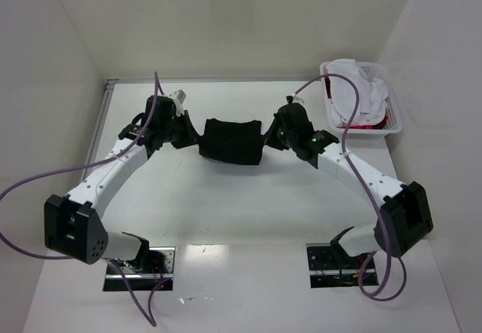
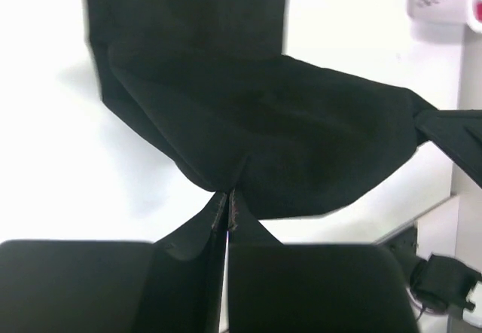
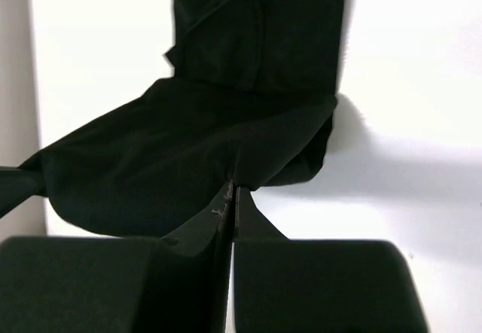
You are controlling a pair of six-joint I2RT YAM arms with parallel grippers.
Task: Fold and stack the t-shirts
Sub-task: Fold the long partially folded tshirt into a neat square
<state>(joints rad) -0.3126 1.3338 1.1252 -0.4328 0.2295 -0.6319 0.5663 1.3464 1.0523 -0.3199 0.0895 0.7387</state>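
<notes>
Two arms, two grippers, both on one black shirt point(image 1: 232, 141).

- Left gripper point(image 2: 227, 200): jaws pinched tight on the shirt's left edge, a small fold of cloth caught between the tips.
- Right gripper point(image 3: 232, 192): likewise clamped on the right edge.
- Black shirt: count one. It is at mid-table point(image 1: 226, 220), between the two grippers. The near part is raised and hangs slack between the two pinch points; the far part lies flat on the surface. The right wrist view shows its collar at the far end.
- Basket point(image 1: 395, 114): count one, white lattice, at the table's far right corner, well apart from the black shirt.
- In the basket: crumpled white cloth point(image 1: 369, 92) on top and red cloth point(image 1: 369, 125) showing beneath along the near side. The number of shirts in there cannot be counted; the folds run together.
- Cables: two, purple, one looping off each arm.
</notes>
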